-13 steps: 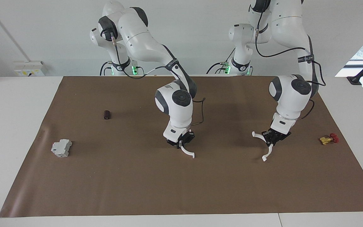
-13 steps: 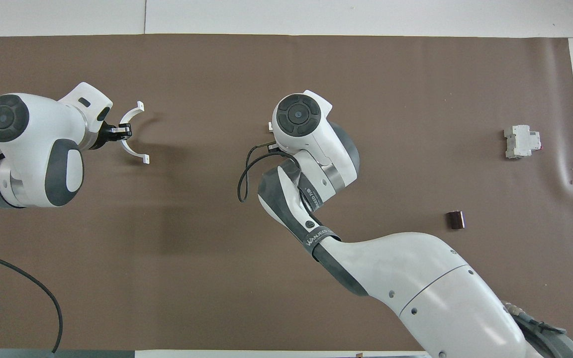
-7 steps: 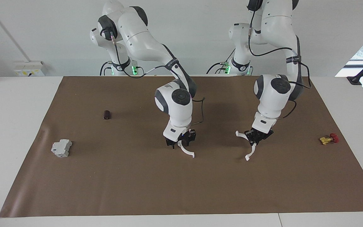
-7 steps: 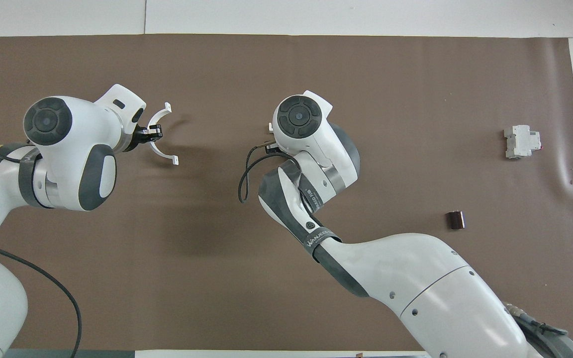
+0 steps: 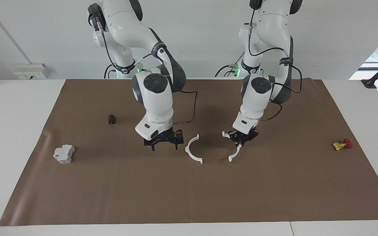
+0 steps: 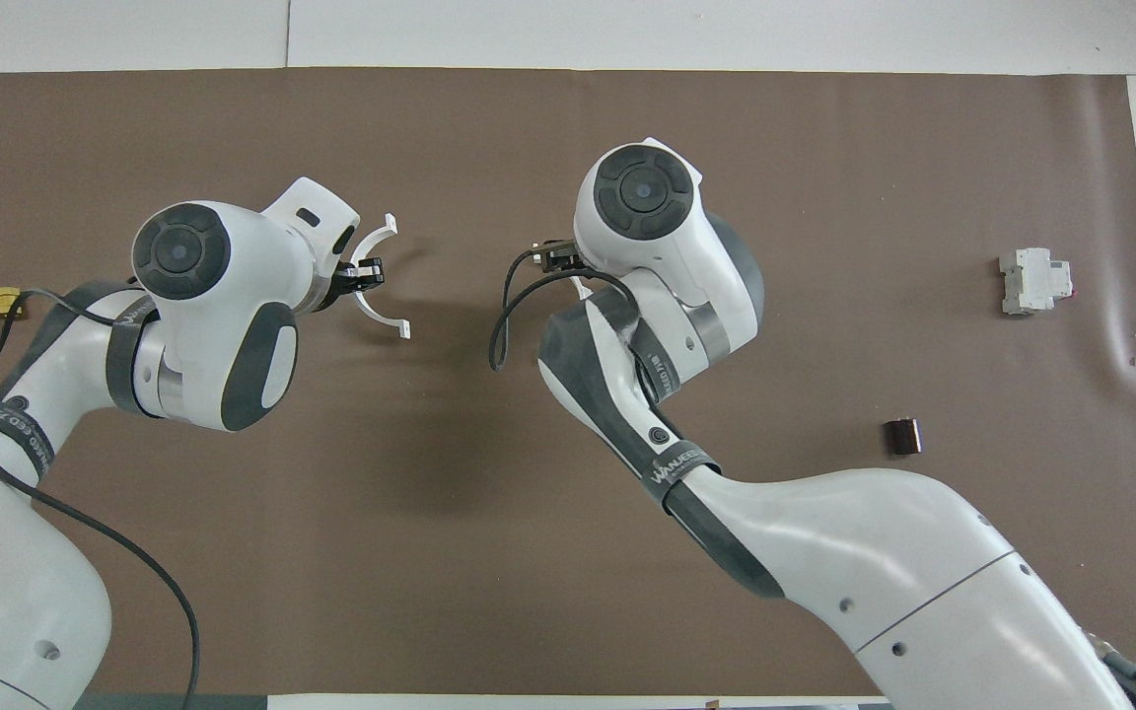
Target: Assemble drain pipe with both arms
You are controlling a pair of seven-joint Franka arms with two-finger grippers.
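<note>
One white half-ring of the drain pipe [image 5: 187,151] lies flat on the brown mat [image 5: 274,196] near the table's middle. My right gripper [image 5: 164,148] hangs open just beside it, toward the right arm's end, holding nothing. My left gripper [image 5: 240,140] is shut on the other half-ring [image 5: 236,152], held above the mat a short gap from the lying one, their open sides facing each other. In the overhead view the left gripper [image 6: 366,274] and its half-ring [image 6: 376,316] show, while the right arm's wrist hides the right gripper and the lying half.
A grey boxy block [image 5: 64,154] and a small dark cylinder [image 5: 111,119] sit toward the right arm's end of the mat. A red and yellow valve piece [image 5: 342,144] lies toward the left arm's end.
My right gripper opened, left its half-ring on the mat and lifted away toward the right arm's end. My left arm carried its half-ring toward the table's middle.
</note>
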